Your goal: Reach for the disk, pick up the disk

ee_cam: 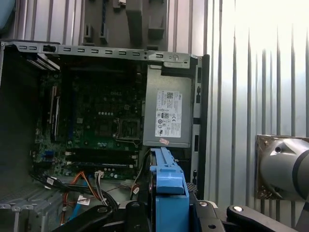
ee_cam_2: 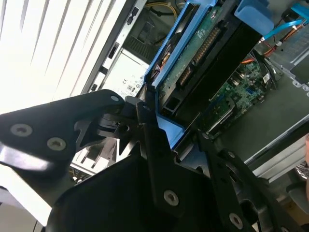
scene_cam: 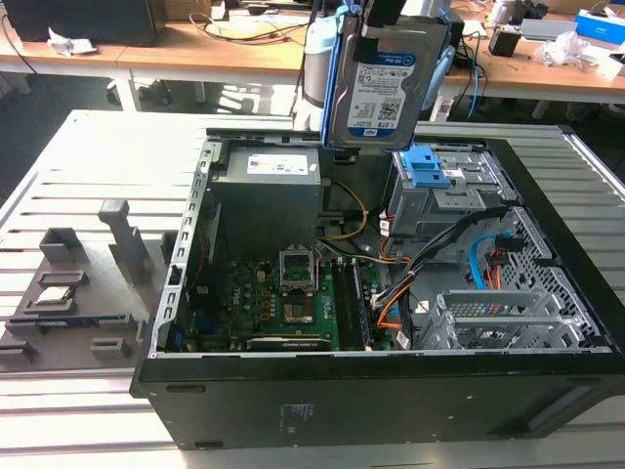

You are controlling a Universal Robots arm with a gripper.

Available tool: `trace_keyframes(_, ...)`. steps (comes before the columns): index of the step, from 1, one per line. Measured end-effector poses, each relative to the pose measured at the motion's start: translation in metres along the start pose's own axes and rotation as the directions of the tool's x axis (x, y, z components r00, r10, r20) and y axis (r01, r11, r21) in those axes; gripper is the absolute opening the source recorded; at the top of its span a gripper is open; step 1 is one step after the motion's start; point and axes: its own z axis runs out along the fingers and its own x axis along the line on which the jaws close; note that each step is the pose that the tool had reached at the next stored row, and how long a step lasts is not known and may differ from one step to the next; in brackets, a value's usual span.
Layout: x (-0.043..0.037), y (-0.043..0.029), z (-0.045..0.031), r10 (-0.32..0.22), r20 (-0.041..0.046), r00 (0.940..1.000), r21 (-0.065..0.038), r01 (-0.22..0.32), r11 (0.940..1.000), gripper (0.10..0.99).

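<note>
The disk (scene_cam: 383, 83), a silver-grey hard drive with a white-and-blue label and blue side rails, hangs upright in the air above the back of the open computer case (scene_cam: 391, 391). My gripper (scene_cam: 376, 27) is shut on its upper end. In the second wrist view the disk (ee_cam_2: 203, 53) shows its green circuit-board side between blue rails, reaching away from my gripper (ee_cam_2: 171, 129). In the first wrist view the disk's blue rail end (ee_cam: 166, 186) sits clamped in the gripper (ee_cam: 169, 209), high over the case.
Inside the case lie the grey power supply (scene_cam: 266, 191), the motherboard (scene_cam: 293, 303) and a drive cage with a blue latch (scene_cam: 430, 168). Grey fixtures (scene_cam: 73, 293) stand on the slatted table at the exterior view's left. Cluttered benches run behind.
</note>
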Motion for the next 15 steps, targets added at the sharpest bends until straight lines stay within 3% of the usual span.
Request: trace_keyframes(15, 0.0628, 0.003, -0.0017, 0.0, 0.0001, 1.0, 0.0, 0.0, 1.0, 0.369)
